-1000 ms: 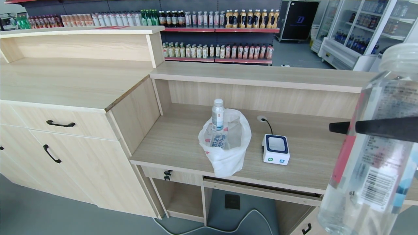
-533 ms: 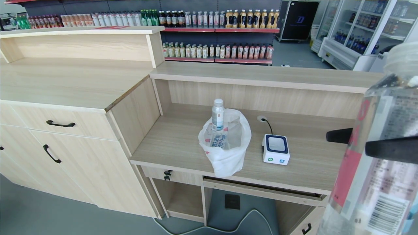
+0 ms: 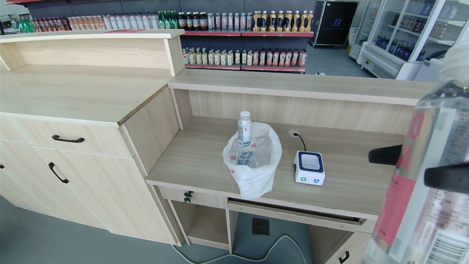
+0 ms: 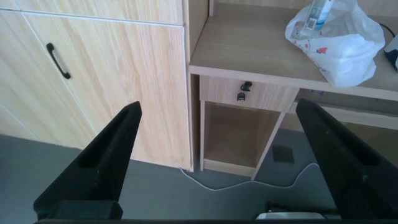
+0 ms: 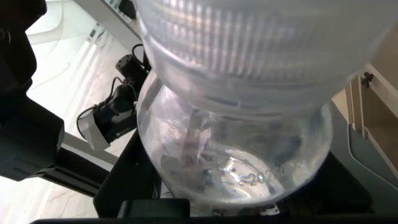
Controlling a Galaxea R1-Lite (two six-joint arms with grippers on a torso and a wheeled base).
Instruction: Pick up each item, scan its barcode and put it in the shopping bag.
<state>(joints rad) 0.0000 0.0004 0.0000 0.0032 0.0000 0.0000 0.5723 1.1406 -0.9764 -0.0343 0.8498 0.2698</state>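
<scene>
Close to the head camera at the far right, my right gripper (image 3: pixel 414 167) is shut on a large clear water bottle (image 3: pixel 436 128) with a red label and a barcode low on its side. Its ribbed cap (image 5: pixel 236 118) looms large in the right wrist view. On the desk stands a white shopping bag (image 3: pixel 253 165) with a small white-capped bottle (image 3: pixel 244 128) upright inside it. A white barcode scanner (image 3: pixel 309 167) sits just right of the bag. My left gripper (image 4: pixel 214 162) hangs open low in front of the counter, with the bag (image 4: pixel 339 40) off on the desk beyond it.
The desk (image 3: pixel 198 157) is a recessed shelf with a raised ledge (image 3: pixel 293 86) behind and a tall cabinet (image 3: pixel 73 110) on its left. A scanner cable (image 3: pixel 301 139) runs to a grommet. Drink shelves and fridges line the back.
The right gripper and the big bottle have slid right and slightly down in the head view, so the barcode is now partly past the frame's lower edge. Bag, scanner and small bottle are unmoved.
</scene>
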